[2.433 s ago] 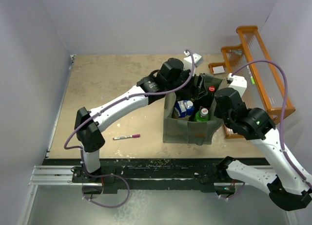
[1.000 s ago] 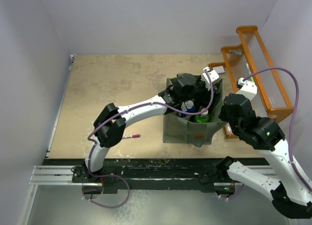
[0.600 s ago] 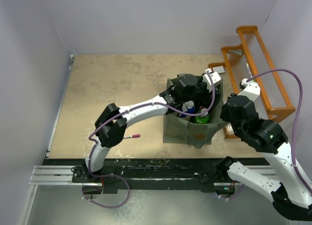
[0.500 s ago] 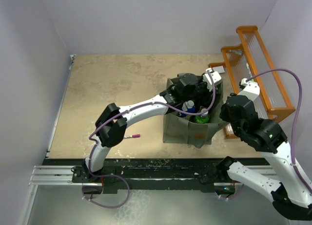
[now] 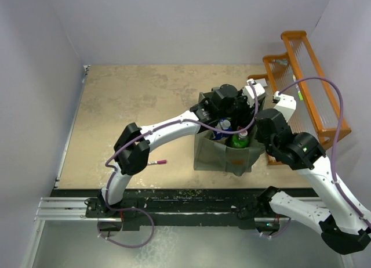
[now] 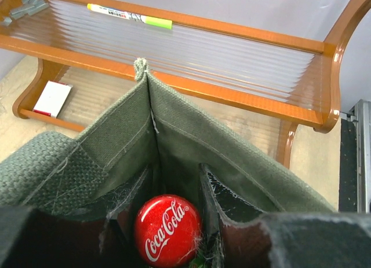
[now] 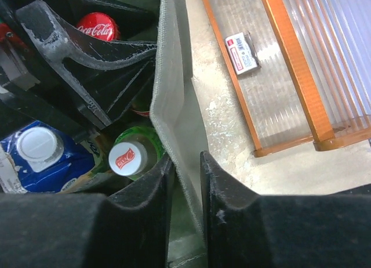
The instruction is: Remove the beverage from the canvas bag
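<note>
Both arms have closed in on the canvas bag (image 5: 223, 155) at the table's (image 5: 133, 100) 3 o'clock. Left hand (image 6: 170, 184) straddles the red-capped beverage (image 6: 168, 230) inside; whether it grips cannot be told. Recommend seating the fingers, then lifting vertically. Right hand (image 7: 185, 159) is closing on the bag's 3 o'clock wall as anchor.

Overhead looks down; wrist cameras closely share the canvas bag (image 5: 223, 156).

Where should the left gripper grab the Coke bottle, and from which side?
Grip the Coke bottle at the neck just under its red cap, coming in nearly level from the left: it stands upright, deep in the canvas bag, so only its top is reachable.
</note>
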